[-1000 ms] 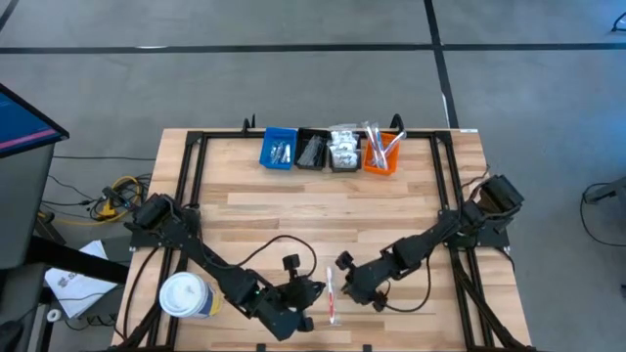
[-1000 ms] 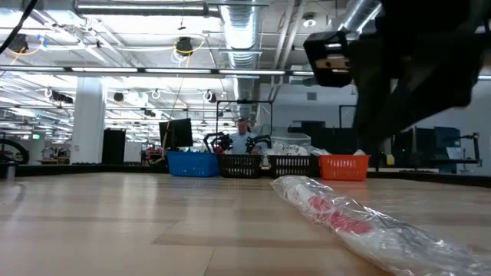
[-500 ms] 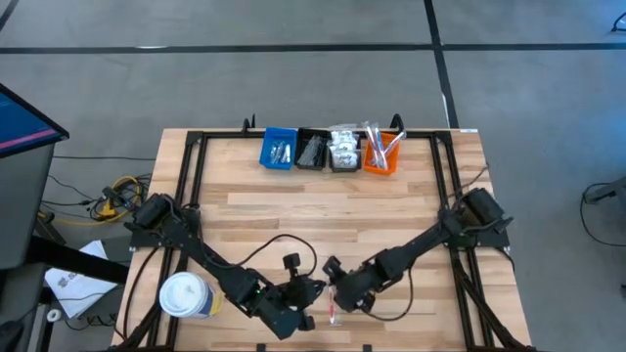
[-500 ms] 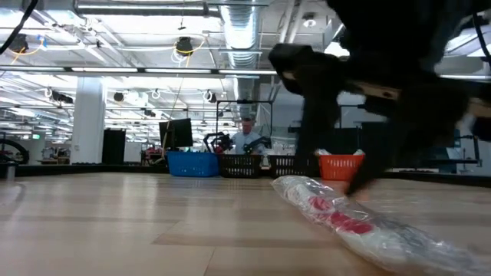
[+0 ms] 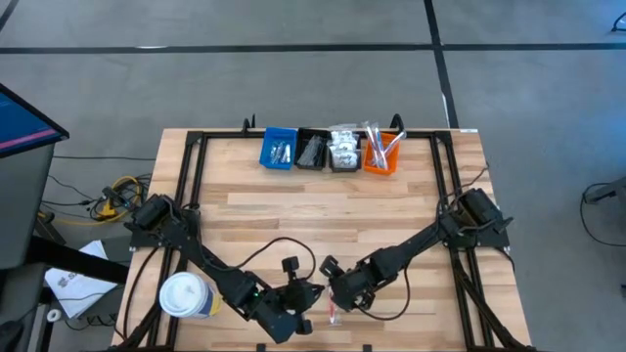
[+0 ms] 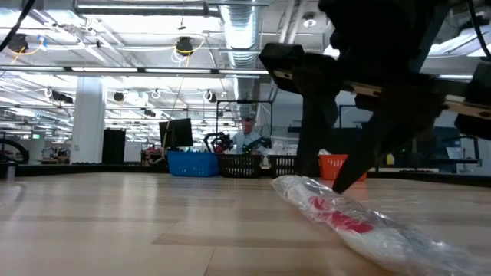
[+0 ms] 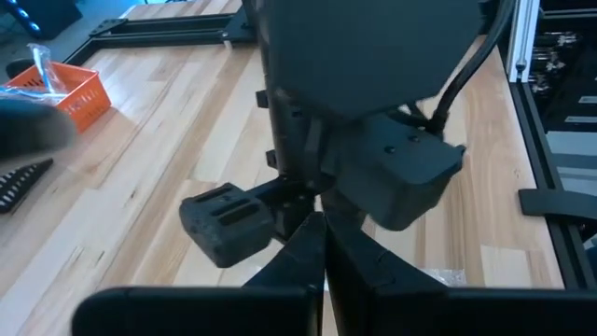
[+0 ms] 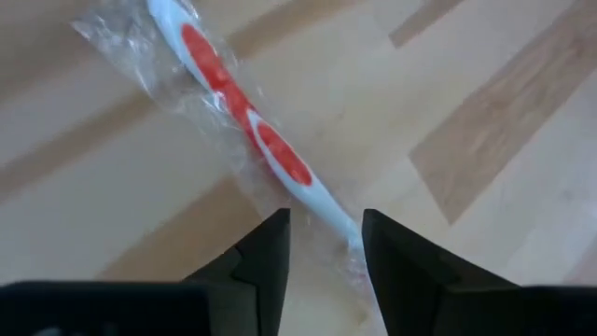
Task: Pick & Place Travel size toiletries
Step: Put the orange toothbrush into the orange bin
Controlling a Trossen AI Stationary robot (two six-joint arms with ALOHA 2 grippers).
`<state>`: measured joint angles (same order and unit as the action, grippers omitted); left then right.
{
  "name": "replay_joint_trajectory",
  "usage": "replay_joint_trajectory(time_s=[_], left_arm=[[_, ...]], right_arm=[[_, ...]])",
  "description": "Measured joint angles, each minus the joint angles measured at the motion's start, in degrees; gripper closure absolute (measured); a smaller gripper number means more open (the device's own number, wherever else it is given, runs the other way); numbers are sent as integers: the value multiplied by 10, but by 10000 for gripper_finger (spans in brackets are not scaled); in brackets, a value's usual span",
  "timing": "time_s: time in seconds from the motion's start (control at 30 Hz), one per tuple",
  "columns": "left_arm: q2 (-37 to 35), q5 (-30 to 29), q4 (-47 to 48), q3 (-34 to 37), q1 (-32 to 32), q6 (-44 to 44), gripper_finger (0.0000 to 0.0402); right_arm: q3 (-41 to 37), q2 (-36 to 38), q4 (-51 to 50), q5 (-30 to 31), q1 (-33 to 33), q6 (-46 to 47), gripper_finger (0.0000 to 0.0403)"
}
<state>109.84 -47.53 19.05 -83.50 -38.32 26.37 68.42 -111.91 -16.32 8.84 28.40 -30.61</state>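
wrapped toothbrush (image 8: 244, 121) on table, right tool (image 8: 324, 245) open astride it

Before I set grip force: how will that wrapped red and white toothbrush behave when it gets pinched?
The toothbrush looks stiff and slim, so probably light. Its loose, crinkled clear wrapper may slide or bunch between the right gripper fingers, which straddle it, open. Lying flat, it seems unlikely to roll.
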Motion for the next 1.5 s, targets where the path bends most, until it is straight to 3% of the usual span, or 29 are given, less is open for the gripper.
replay_joint_trajectory(time_s=[0.43, 0.63, 0.83, 1.07, 1.2, 1.4, 1.5], left_arm=[[0, 0, -2, 0, 2, -2, 400], [0, 0, -6, 4, 1, -1, 400], [0, 0, -13, 18, 5, 9, 400], [0, 0, -17, 20, 5, 11, 400], [0, 0, -20, 20, 5, 10, 400], [0, 0, -22, 20, 5, 10, 400], [0, 0, -24, 20, 5, 10, 400]], right_arm=[[0, -24, 22, 4, 18, -50, 268], [65, -49, -106, 17, 20, 30, 249], [81, -56, -108, 61, 42, -26, 247], [82, -55, -126, 24, 17, 23, 249], [82, -54, -144, 2, 8, 73, 272], [83, -54, -166, -1, 8, 134, 371], [84, -48, -168, 9, 8, 154, 387]])
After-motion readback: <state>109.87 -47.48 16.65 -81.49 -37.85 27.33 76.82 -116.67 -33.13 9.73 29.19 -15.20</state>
